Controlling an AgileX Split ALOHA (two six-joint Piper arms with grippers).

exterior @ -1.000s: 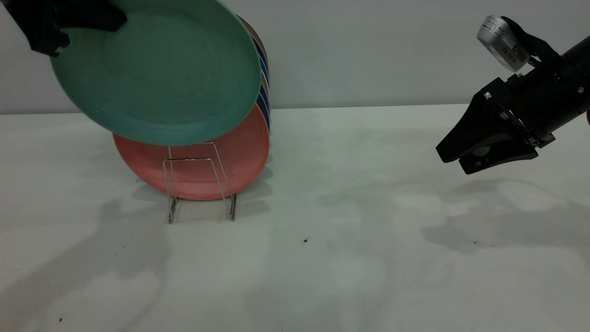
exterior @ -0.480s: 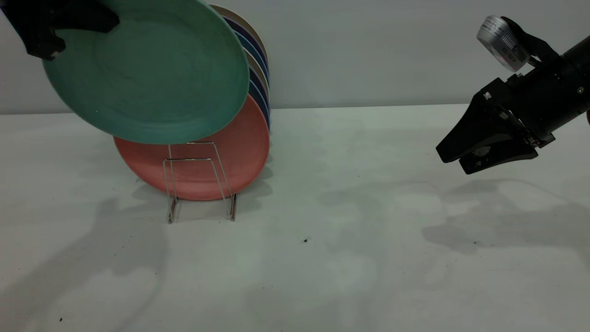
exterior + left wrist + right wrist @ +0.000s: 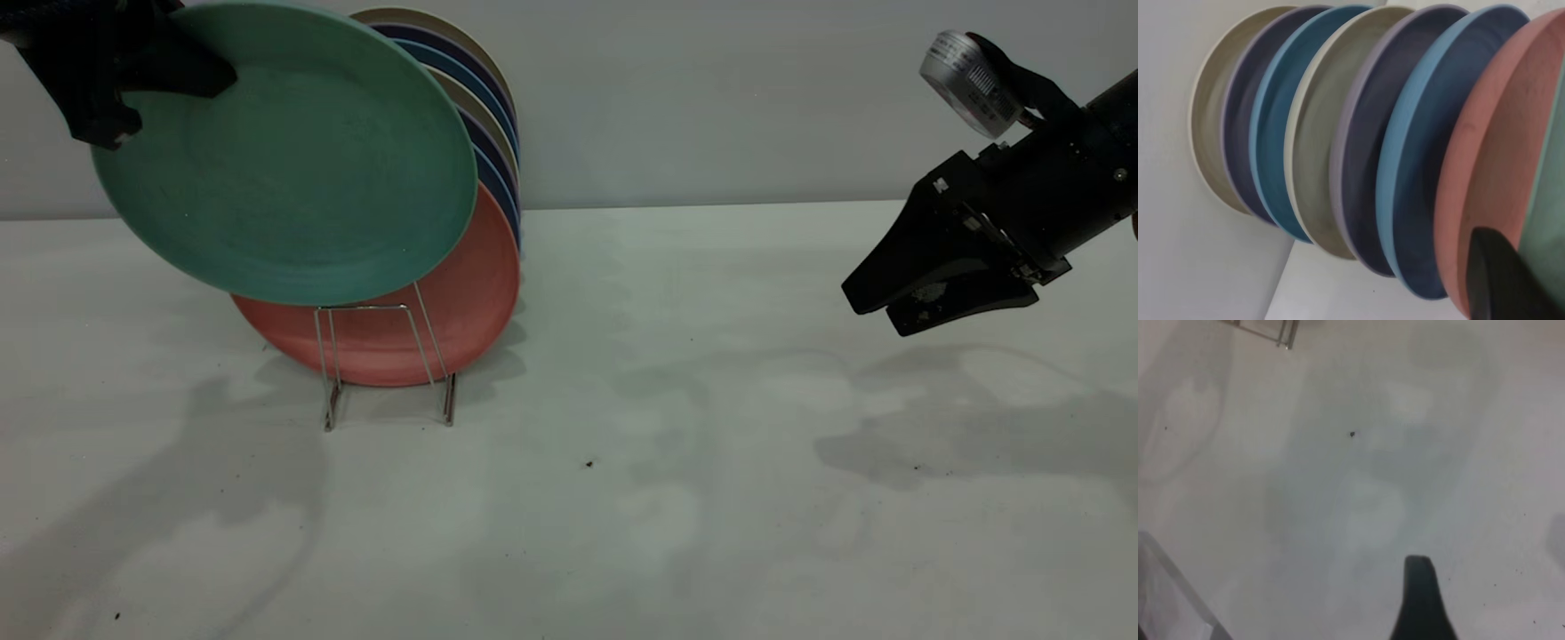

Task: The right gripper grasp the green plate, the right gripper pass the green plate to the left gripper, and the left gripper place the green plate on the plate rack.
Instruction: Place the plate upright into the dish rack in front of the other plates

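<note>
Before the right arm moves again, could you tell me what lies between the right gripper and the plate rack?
Only bare table: the exterior view shows nothing between the right gripper and the plate rack.

Left end effector (image 3: 133, 76) raised at far left, jaws clamped (on plate rim). Right end effector (image 3: 898, 307) held at right, jaws wide apart, angled down-left.
</note>
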